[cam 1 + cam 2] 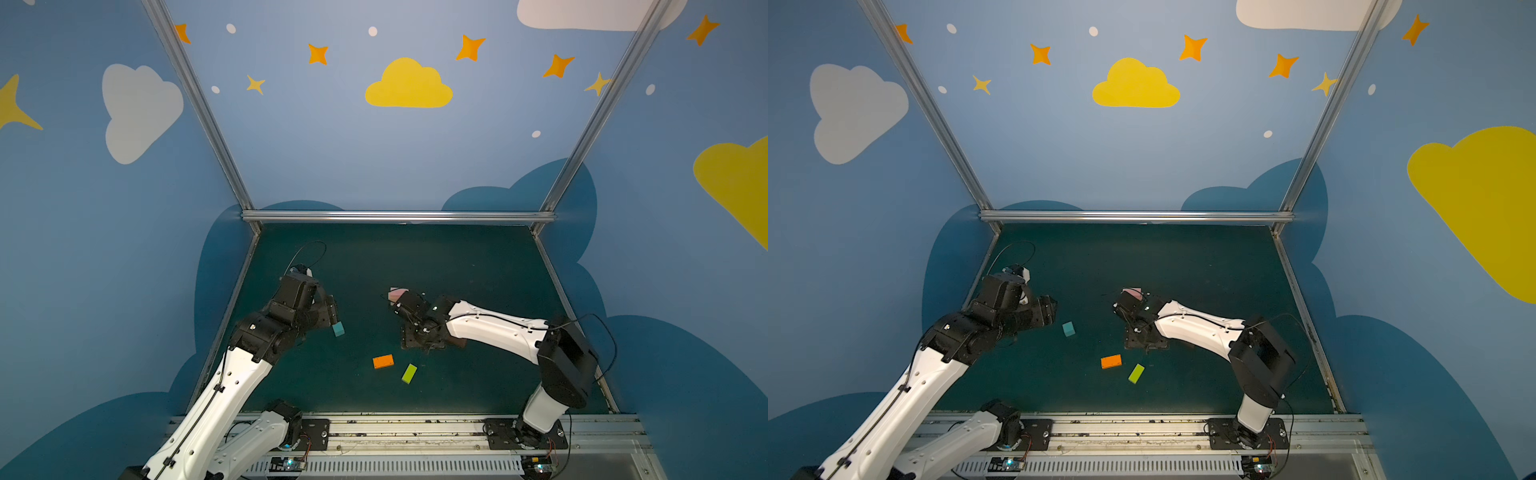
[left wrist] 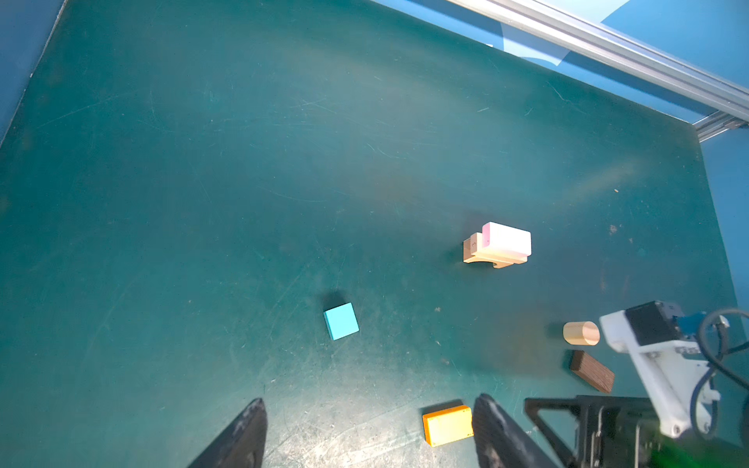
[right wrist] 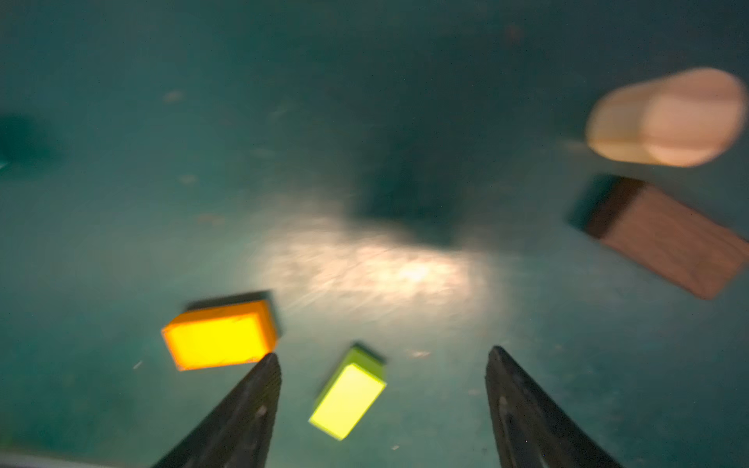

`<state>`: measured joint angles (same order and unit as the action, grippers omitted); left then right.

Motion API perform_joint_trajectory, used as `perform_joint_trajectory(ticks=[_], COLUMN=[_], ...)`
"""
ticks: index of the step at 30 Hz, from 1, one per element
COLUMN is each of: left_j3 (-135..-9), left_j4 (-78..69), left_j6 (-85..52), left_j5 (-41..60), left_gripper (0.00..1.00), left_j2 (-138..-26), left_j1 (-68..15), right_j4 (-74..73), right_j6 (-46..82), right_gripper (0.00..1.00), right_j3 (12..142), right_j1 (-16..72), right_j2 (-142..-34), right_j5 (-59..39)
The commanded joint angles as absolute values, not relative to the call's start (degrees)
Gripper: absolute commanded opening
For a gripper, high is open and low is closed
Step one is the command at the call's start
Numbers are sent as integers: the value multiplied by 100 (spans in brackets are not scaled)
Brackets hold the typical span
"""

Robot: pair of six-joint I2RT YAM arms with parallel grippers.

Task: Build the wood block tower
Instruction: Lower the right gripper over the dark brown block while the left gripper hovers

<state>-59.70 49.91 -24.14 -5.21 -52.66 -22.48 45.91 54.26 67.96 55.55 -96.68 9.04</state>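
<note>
Status: the tower [image 2: 498, 245] is partly built. It stands near the middle of the table [image 2: 202, 162], with a pink brick [image 2: 506, 239] stacked over a tan arch [image 2: 482, 261].

Remaining: five loose pieces lie apart on the table: teal cube [image 2: 341, 321], orange brick [image 2: 448, 425], green brick [image 3: 347, 399], brown brick [image 2: 591, 370], and a cylinder [image 2: 581, 333] on its end.

My left claw [image 2: 369, 405] is spread and empty. My right claw [image 3: 385, 354] is spread and empty, with the green brick just ahead of it.

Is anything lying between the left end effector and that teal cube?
Nothing visible: bare mat separates the open left end effector from the teal cube. The orange brick lies off beside one finger.
</note>
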Motion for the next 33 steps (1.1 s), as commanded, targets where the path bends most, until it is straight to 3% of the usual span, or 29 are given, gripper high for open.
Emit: perform_joint_trajectory(ticks=[1,13,33], left_j3=[-5914,-6010,-5879], left_j4=[4945,4711,4562], left_j6=[-2290,-2087,-2122], left_j5=[-469,-94,140], left_gripper=[79,79,79], left_j2=[-5318,-5807,-5990], left_j1=[-2173,-1830,-1566], right_j4=[4724,4720,4067], right_j6=[5895,6248,6117], right_gripper=[79,83,83], right_j3=[6486,6144,5516], right_j1=[5260,4361,3926], right_j2=[-9075,-8896,-9128], right_j5=[1339,1425,1008])
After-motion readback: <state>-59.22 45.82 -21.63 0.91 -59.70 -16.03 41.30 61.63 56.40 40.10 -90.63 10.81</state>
